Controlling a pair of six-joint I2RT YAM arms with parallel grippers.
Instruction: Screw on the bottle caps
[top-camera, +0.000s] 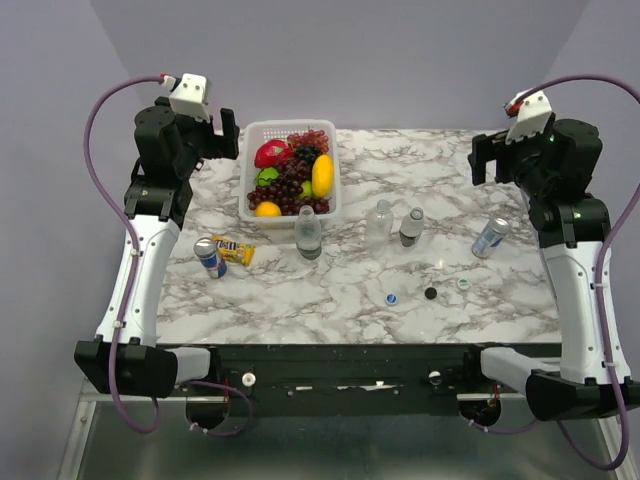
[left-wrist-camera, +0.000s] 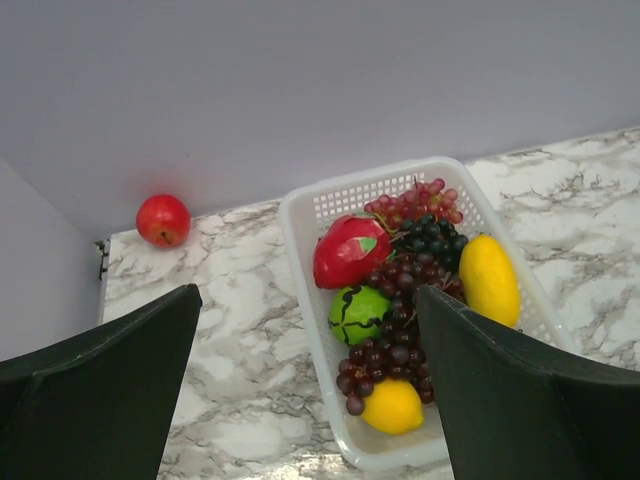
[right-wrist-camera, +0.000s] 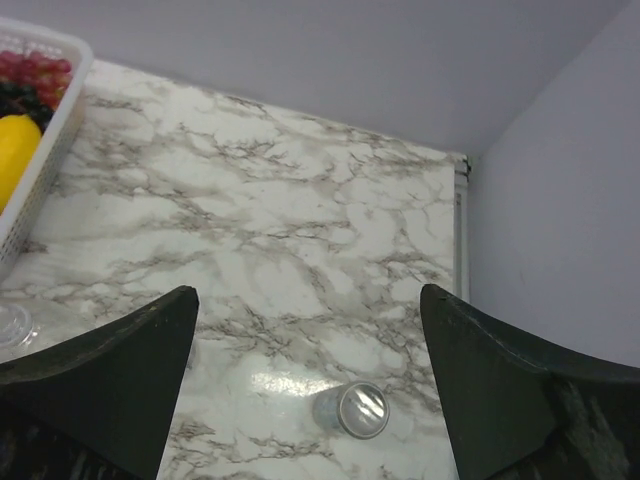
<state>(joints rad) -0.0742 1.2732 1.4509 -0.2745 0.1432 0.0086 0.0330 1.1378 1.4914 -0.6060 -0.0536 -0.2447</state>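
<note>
The left gripper and the right gripper hang raised at the rear corners, fingers spread wide and holding nothing. The blue cap, black cap and white-green cap lie loose near the front edge, apart from the three small bottles behind them. Recommended procedure: steady one bottle by its body, pinch a cap by its rim, seat it level on the neck, then rotate. Print on the drink cans and yellow candy packet is too small to read.
</note>
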